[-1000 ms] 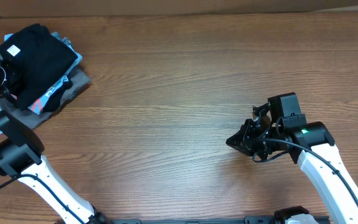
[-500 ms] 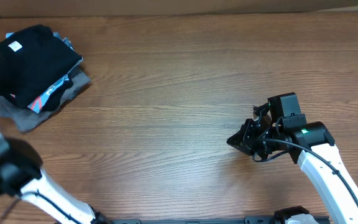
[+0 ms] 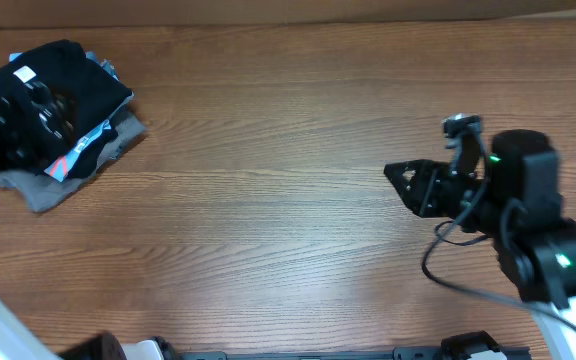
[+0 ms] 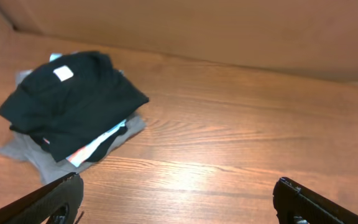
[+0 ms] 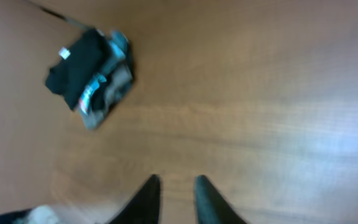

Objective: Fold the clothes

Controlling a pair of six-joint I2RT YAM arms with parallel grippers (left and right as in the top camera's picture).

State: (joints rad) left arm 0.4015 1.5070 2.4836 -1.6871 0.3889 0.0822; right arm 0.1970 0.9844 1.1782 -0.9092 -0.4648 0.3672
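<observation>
The clothes, a folded black T-shirt (image 3: 68,75) with a small white tag (image 4: 62,73), lie on top of a pile at the table's far left corner. The shirt also shows in the left wrist view (image 4: 73,102) and, blurred, in the right wrist view (image 5: 76,71). My left gripper (image 4: 179,180) is wide open and holds nothing; it is lifted off the shirt, with bare wood between its fingers. From overhead it is a dark blur (image 3: 28,115) over the pile's left side. My right gripper (image 3: 400,176) hangs over the table's right half, jaws (image 5: 176,183) slightly apart and empty.
Under the black shirt lie a light blue T-shirt (image 4: 95,146) and a grey garment (image 4: 33,155). A brown wall (image 4: 229,31) runs along the table's far edge. Bare wooden tabletop (image 3: 268,180) spans the space between the pile and the right arm.
My left gripper opened wide, let go of the black shirt and lifted away from the pile. My right arm rose and swung right, its jaws parting a little.
</observation>
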